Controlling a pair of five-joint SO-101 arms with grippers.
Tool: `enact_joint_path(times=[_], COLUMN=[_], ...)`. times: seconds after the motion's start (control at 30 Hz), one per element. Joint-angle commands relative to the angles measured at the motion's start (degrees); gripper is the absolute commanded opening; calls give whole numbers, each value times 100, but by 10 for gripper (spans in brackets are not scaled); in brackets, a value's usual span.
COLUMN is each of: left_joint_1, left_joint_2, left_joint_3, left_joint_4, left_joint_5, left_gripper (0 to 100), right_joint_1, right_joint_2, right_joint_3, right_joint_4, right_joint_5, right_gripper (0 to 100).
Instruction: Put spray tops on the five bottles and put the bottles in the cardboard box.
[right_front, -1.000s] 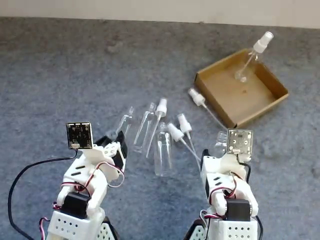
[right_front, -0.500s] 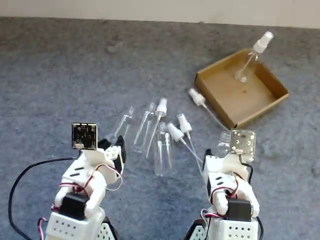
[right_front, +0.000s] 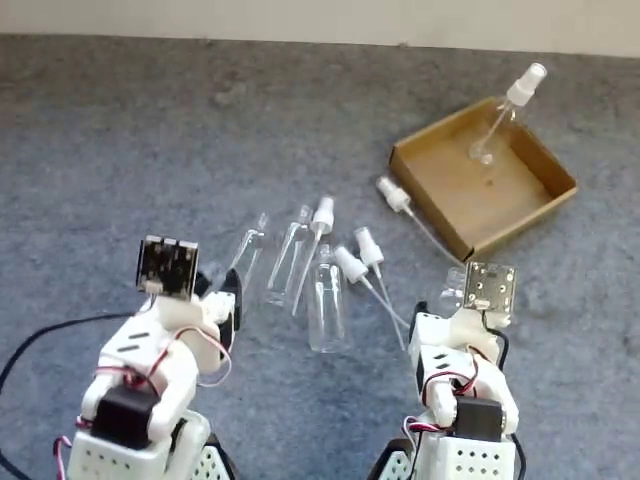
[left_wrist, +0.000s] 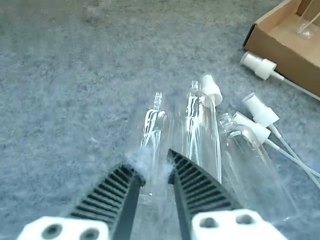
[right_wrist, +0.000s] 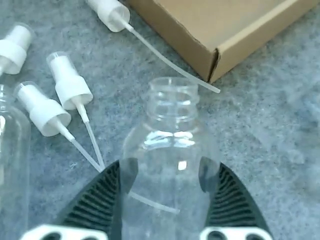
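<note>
Three clear bottles lie side by side mid-table: a slim one (right_front: 245, 250), a second (right_front: 288, 250) with a spray top (right_front: 322, 212) beside it, and a wider one (right_front: 325, 300). My left gripper (right_front: 228, 292) (left_wrist: 152, 170) is nearly shut, its fingers just short of the base of the slim bottle (left_wrist: 154, 125). Over at the right, a fourth open-necked bottle (right_wrist: 172, 150) (right_front: 452, 283) has my right gripper (right_wrist: 162, 170) shut on its body. Loose spray tops (right_front: 368, 245) (right_front: 350, 265) (right_front: 392, 193) lie between the arms and the cardboard box (right_front: 425, 200). A capped bottle (right_front: 505, 115) leans in the box.
Grey carpet covers the table. The box's near corner (right_wrist: 215, 55) is just ahead of the held bottle, with a spray top's tube (right_wrist: 165, 62) lying in front of it. Open carpet lies to the far left and behind the bottles.
My left arm has moved up slightly, its fingers just short of the slim bottle's base. The right gripper has shifted slightly right with its bottle.
</note>
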Motion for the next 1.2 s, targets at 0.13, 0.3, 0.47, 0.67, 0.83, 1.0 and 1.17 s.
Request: enact_joint_path(times=[0.13,0.3,0.47,0.67,0.83,1.0,1.17], left_joint_1=[127,708,1138,1174,1174,1174,1182], left_joint_2=[2949,4180,5279,6791,7987,9051,10141], left_joint_3=[-2158,-3081,-3943,-4998,-5824,-6651,-7538], left_joint_4=[-26,9,9,18,18,18,18], left_joint_5=[-70,-70,-70,-79,-70,-70,-70], left_gripper=[41,42,43,58,184,217,221], right_joint_1=[84,92,75,66,66,66,66], right_joint_2=[-22,-22,-22,-22,-22,-22,-22], right_joint_3=[-22,-22,-13,-13,-13,-13,-13], right_joint_4=[-119,-119,-119,-119,-119,-119,-119], right_joint_5=[-35,-26,-18,-18,-9,-9,-9], right_gripper=[93,93,93,93,93,93,93])
